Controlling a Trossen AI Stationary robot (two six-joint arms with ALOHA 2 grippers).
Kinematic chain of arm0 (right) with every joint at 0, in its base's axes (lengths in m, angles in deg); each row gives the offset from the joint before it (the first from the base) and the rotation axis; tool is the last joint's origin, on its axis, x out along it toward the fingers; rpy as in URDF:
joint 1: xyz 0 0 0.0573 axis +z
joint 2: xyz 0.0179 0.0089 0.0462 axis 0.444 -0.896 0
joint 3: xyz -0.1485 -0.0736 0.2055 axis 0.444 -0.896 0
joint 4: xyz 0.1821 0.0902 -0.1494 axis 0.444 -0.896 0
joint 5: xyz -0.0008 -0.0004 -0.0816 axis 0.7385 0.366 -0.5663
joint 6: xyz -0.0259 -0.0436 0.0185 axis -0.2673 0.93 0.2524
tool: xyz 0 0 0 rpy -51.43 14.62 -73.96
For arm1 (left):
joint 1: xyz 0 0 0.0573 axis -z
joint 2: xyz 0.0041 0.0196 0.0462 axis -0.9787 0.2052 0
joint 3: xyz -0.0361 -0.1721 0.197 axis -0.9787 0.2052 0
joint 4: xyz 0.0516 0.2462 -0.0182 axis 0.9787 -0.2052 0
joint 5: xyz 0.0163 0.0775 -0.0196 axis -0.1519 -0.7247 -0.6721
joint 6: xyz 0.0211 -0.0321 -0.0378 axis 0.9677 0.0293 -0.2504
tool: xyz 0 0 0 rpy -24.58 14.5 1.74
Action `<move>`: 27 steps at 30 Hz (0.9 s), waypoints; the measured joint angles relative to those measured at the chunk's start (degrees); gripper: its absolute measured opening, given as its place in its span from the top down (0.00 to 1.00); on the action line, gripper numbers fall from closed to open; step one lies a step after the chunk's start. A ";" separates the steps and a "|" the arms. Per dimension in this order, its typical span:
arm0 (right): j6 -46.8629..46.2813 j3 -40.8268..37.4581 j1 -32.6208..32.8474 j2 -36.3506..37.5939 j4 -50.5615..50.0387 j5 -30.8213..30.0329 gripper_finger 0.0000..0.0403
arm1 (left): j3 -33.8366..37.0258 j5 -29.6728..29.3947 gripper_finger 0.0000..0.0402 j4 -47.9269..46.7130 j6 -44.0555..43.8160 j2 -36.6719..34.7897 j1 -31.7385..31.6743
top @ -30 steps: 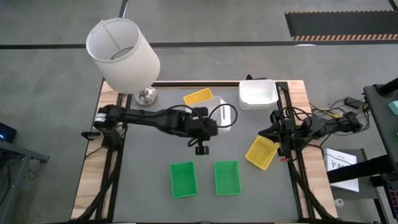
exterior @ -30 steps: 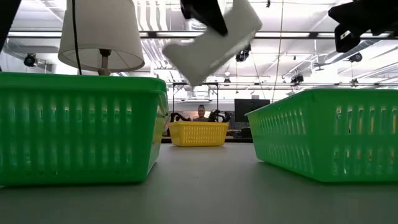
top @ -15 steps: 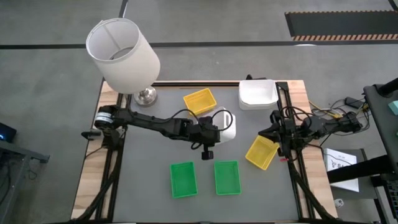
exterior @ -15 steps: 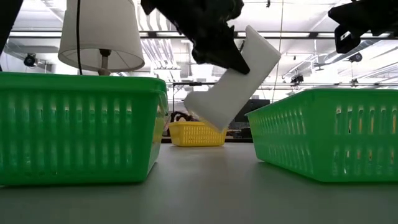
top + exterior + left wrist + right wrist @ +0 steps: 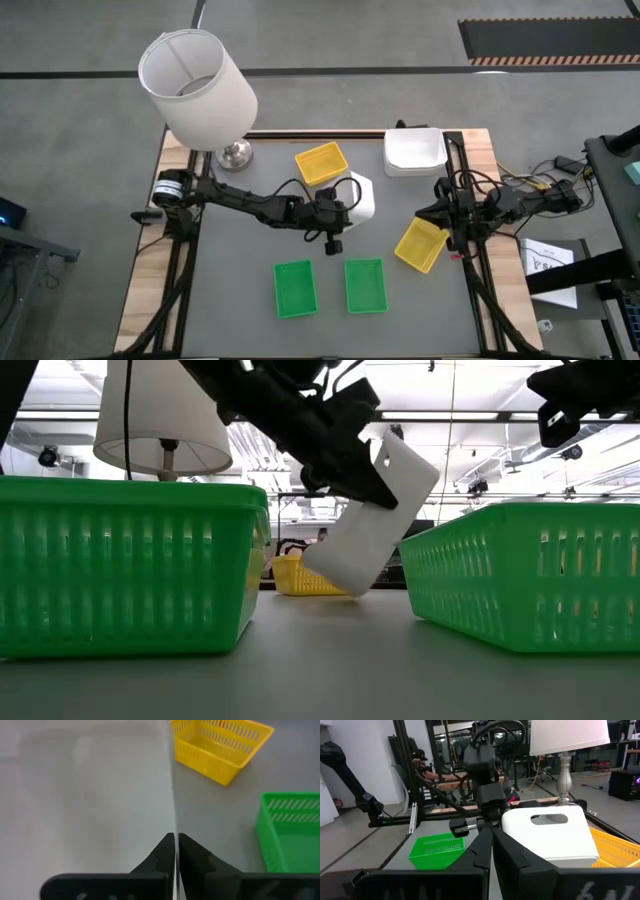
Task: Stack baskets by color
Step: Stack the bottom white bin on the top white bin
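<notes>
the left gripper (image 5: 340, 207) is carrying a white basket (image 5: 360, 196) lower than a second ago: in the high view it has gone from the upper middle of the bench, beside the yellow basket (image 5: 321, 162), to the centre of the frame, and in the low view it is now hanging tilted with its lower corner near the bench top (image 5: 240, 260). its fingers are pinched tight on the basket's thin wall, as the left wrist view shows. this looks like a lowering to the bench, away from the white stack (image 5: 415, 150) at the upper right of the frame, so the whites are not yet gathered.

the right gripper (image 5: 445, 212) is waiting at the right edge of the bench, closed on nothing, just beside the second yellow basket (image 5: 420, 243).

for room: two green baskets (image 5: 294, 288) (image 5: 365, 285) are sitting side by side, slightly apart, at the lower middle, well clear of the carried one. the lamp (image 5: 197, 85) is standing at the upper left corner. the path to the white stack is open, though the stack is sitting close to the bench's far right corner and the right arm is lying just below it.
</notes>
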 joint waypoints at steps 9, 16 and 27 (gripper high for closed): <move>-1.51 0.00 0.00 0.00 0.00 -0.02 0.98 | 0.21 0.05 1.00 0.18 -0.07 0.39 -0.26; -1.79 0.00 0.00 0.00 -0.02 -0.02 0.98 | 0.23 0.08 1.00 0.19 -0.15 0.39 -0.42; -1.98 0.00 0.00 -0.02 -0.04 -0.02 0.98 | 0.23 0.09 0.92 0.39 -1.31 0.39 -0.79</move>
